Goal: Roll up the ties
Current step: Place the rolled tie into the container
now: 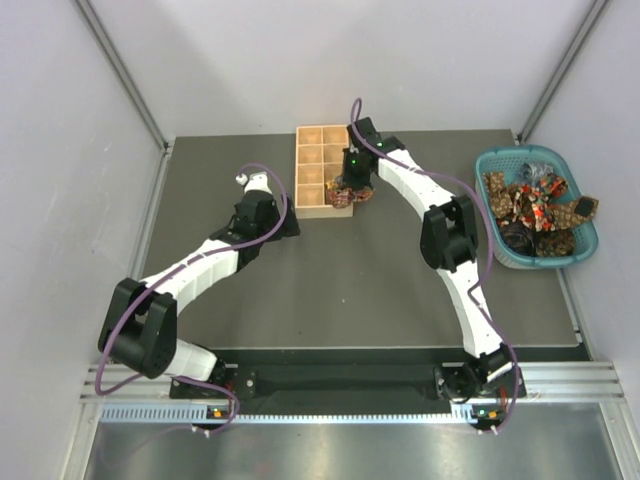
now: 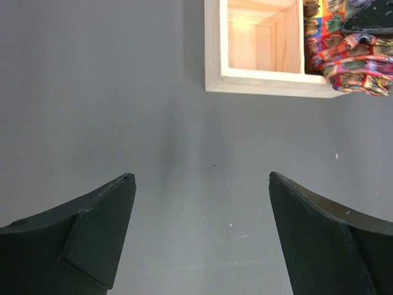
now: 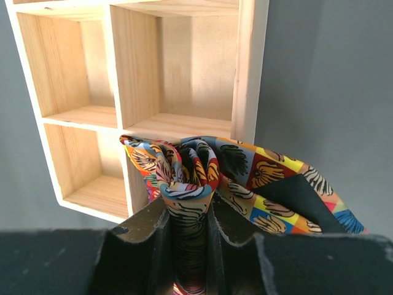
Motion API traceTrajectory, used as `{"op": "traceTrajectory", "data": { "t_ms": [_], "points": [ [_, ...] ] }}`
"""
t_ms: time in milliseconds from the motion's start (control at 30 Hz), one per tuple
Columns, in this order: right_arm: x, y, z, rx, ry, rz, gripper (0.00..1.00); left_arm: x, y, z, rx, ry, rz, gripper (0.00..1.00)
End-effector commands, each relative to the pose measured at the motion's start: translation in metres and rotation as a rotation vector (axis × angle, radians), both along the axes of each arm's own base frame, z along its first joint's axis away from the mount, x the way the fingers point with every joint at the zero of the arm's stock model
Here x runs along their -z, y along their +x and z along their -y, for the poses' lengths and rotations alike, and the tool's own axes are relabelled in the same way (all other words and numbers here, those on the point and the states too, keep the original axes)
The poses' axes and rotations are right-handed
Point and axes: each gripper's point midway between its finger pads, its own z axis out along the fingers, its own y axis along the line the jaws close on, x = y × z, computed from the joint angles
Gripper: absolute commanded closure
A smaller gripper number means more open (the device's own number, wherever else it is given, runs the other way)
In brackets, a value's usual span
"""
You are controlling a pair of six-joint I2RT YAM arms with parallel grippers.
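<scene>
A rolled tie point(image 3: 209, 166) with a busy print in orange, red, blue and yellow is pinched between my right gripper's point(image 3: 190, 212) fingers, and a loose end fans out to the right. In the top view this tie point(image 1: 350, 193) hangs at the near right corner of the wooden tray point(image 1: 299, 170), under the right gripper point(image 1: 352, 183). My left gripper point(image 2: 200, 178) stands open over bare mat just short of the tray's near left corner point(image 2: 270, 82), nothing between its fingers. The held tie point(image 2: 353, 52) shows at the upper right of the left wrist view.
A teal basket point(image 1: 492, 225) at the right side of the table holds several more loose ties point(image 1: 535, 205). The tray's compartments point(image 3: 73, 80) in view are bare wood. Grey walls stand close on both sides of the table.
</scene>
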Motion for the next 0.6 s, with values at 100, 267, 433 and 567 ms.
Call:
{"op": "traceTrajectory", "data": {
  "t_ms": [100,267,433,567],
  "points": [
    [-0.019,0.014,-0.005,0.043,0.026,0.1,1.0,-0.013,0.005,0.005,0.023,-0.021,0.054,0.06],
    [-0.035,0.011,-0.009,0.029,0.071,0.113,0.74,-0.011,0.005,0.005,0.028,-0.017,0.05,0.06],
    [-0.048,0.003,-0.014,0.011,0.116,0.109,0.63,-0.01,0.005,0.008,0.044,-0.023,0.045,0.07],
    [-0.058,-0.002,-0.014,0.013,0.132,0.109,0.58,-0.01,0.005,0.008,0.048,-0.02,0.046,0.07]
  ]
}}
